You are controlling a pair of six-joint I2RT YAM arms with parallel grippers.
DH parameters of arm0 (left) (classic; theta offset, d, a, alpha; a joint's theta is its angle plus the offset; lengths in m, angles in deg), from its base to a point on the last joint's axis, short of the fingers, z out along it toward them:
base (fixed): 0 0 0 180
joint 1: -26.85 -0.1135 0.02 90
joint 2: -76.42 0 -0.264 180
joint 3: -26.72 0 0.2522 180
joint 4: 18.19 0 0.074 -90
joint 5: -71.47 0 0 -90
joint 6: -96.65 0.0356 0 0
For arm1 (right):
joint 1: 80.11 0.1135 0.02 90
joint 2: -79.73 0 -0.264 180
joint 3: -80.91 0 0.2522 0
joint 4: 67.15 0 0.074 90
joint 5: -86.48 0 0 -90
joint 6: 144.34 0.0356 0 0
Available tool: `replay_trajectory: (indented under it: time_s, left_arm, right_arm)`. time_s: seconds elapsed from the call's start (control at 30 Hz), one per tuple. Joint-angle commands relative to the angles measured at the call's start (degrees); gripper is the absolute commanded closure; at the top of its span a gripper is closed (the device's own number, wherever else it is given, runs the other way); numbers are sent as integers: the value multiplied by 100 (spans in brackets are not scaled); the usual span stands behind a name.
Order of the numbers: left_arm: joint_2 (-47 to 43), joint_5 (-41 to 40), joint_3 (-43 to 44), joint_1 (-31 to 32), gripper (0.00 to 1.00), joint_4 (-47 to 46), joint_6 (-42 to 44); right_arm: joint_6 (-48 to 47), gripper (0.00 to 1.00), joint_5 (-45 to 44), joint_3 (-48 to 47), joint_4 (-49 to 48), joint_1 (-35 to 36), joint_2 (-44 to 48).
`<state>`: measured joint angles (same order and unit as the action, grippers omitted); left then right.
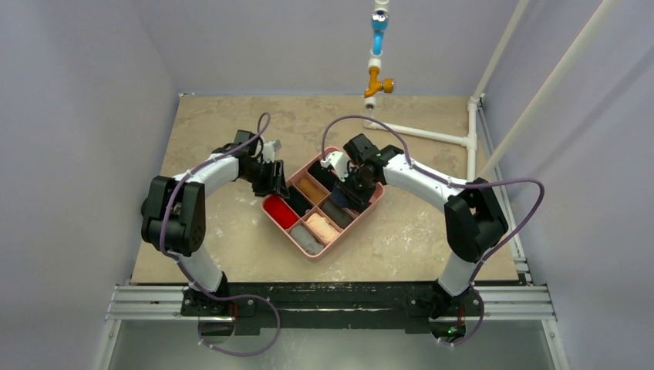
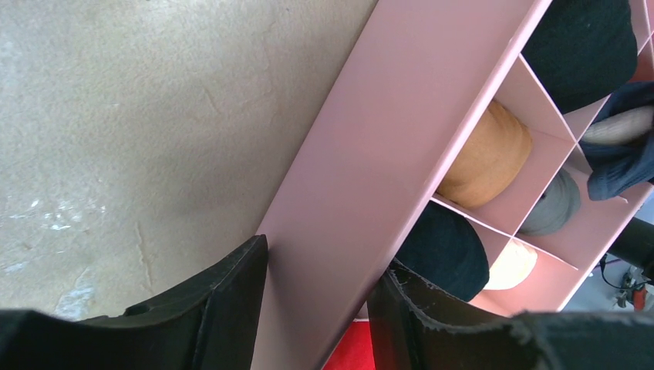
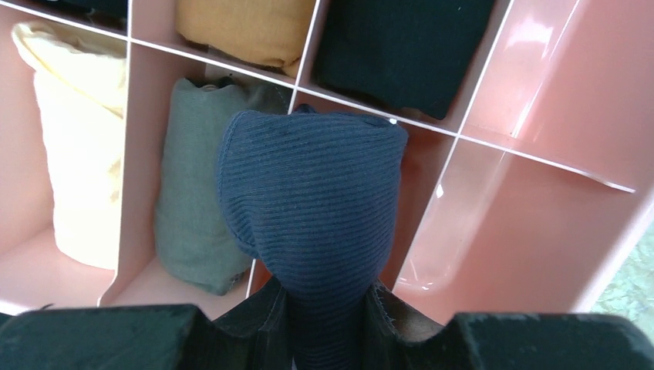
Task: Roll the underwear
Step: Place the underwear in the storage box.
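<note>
The underwear [image 3: 316,200] is a navy ribbed bundle pinched between my right gripper's [image 3: 328,316] fingers, held just over the dividers of the pink tray [image 3: 540,92]. In the left wrist view the underwear [image 2: 621,166] shows its pale cream band. In the top view my right gripper [image 1: 348,189] is over the right side of the tray [image 1: 353,227] and hides most of the garment. My left gripper [image 2: 316,308] is part open around the tray's outer left wall [image 2: 385,154], one finger on each side; it also shows in the top view [image 1: 274,179].
Tray compartments hold an orange roll [image 3: 247,31], a black roll [image 3: 401,54], a grey-green roll [image 3: 197,208], a cream roll [image 3: 77,146] and a red one [image 1: 280,210]. The compartment at the right [image 3: 524,223] holds nothing. White pipes [image 1: 432,135] stand at the back right.
</note>
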<state>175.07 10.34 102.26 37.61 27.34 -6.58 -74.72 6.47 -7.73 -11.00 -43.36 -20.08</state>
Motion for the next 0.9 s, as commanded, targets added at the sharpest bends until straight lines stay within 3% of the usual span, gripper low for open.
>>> replay_trajectory:
  time_s: [0.0, 0.37, 0.87]
  left_arm:
    - [-194, 137, -146, 144, 52, -167, -272]
    - [-434, 100, -340, 150, 52, -282, -130]
    - [-434, 273, -355, 300, 53, -417, -206]
  right_arm:
    - [107, 100, 14, 141, -111, 16, 202]
    - [514, 100, -173, 328, -345, -208, 264]
    - [366, 100, -989, 70, -153, -108, -403]
